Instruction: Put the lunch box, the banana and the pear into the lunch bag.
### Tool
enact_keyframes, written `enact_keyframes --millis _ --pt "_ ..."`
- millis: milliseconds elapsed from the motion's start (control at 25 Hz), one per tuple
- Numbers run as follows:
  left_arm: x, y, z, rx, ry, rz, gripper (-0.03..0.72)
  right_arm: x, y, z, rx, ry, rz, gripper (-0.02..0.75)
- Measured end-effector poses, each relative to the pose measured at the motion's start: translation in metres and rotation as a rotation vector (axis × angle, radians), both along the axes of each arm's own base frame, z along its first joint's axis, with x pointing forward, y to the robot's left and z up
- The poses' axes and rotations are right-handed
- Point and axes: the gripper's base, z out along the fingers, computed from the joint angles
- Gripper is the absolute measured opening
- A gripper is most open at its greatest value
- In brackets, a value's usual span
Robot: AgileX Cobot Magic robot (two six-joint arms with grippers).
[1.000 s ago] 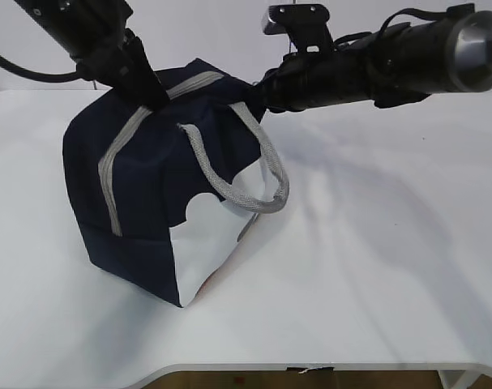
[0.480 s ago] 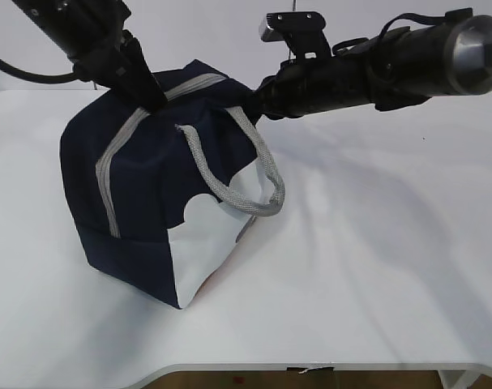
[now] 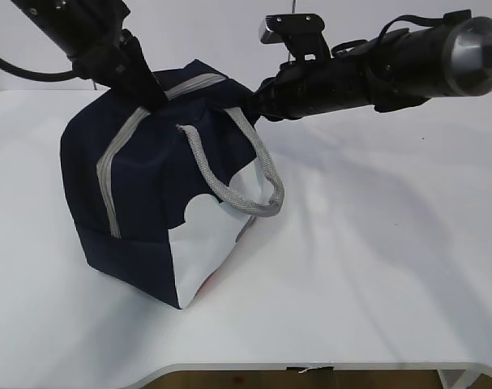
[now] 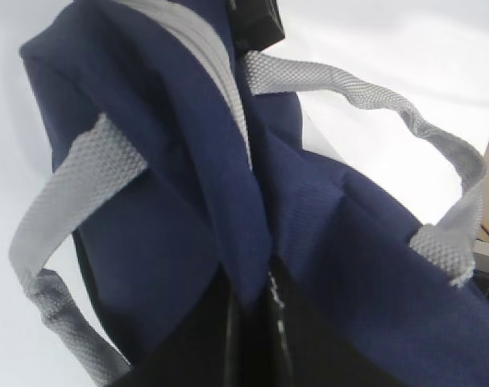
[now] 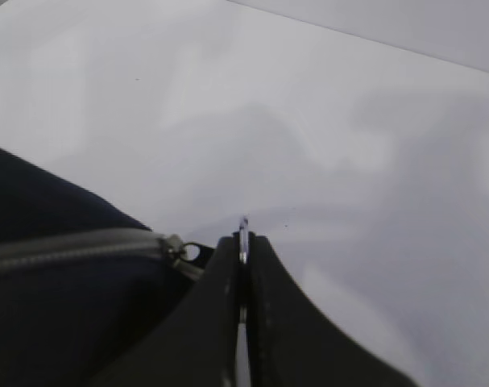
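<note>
The boxy navy-blue fabric lunch bag (image 3: 148, 203) with a white lower corner panel stands upright on the white table (image 3: 375, 267), its grey zipper (image 3: 120, 154) running up the near face and over the top, closed along the length that shows. One grey woven rope handle hangs off its upper right side, the loop drooping over the white panel.

The right gripper (image 5: 242, 266) sits at the far right top edge of the bag, its two black fingers (image 5: 268, 306) pressed together on the thin metal ring pull (image 5: 243, 234), whose rim pokes out just above their tips. The zipper slider (image 5: 176, 250) lies directly to the left of those fingertips, at the end of the grey zipper tape. Beyond the gripper there is only bare table.

The left gripper (image 4: 256, 322) comes down on the bag's top left, clamped on a raised fold of navy fabric (image 4: 228, 201) beside the zipper. The fold rises straight away from its fingertips, with one handle strap (image 4: 67, 210) to the left and the other (image 4: 437, 185) arching to the right.

The lunch box, banana and pear show in no view.
</note>
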Motion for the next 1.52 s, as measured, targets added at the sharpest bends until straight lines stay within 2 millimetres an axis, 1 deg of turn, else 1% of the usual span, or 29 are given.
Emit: enact_keyframes --millis 640,840,1360,1520 --pt "-0.0001 -0.0001 0.0000 -0.001 0.001 0.000 0.008 0.0001 -0.0001 -0.0003 -0.009 -0.006 0.005 0.006" --pt "-0.0001 -0.0001 0.0000 -0.001 0.001 0.000 0.008 0.0016 0.0002 -0.0086 -0.015 0.010 0.003 0.006" --pt "-0.0001 -0.0001 0.0000 -0.001 0.001 0.000 0.008 0.0016 0.0002 -0.0087 -0.019 0.008 0.006 0.007" --pt "-0.0001 -0.0001 0.0000 -0.001 0.002 0.001 0.008 0.0016 0.0002 -0.0087 -0.030 0.000 0.013 0.022"
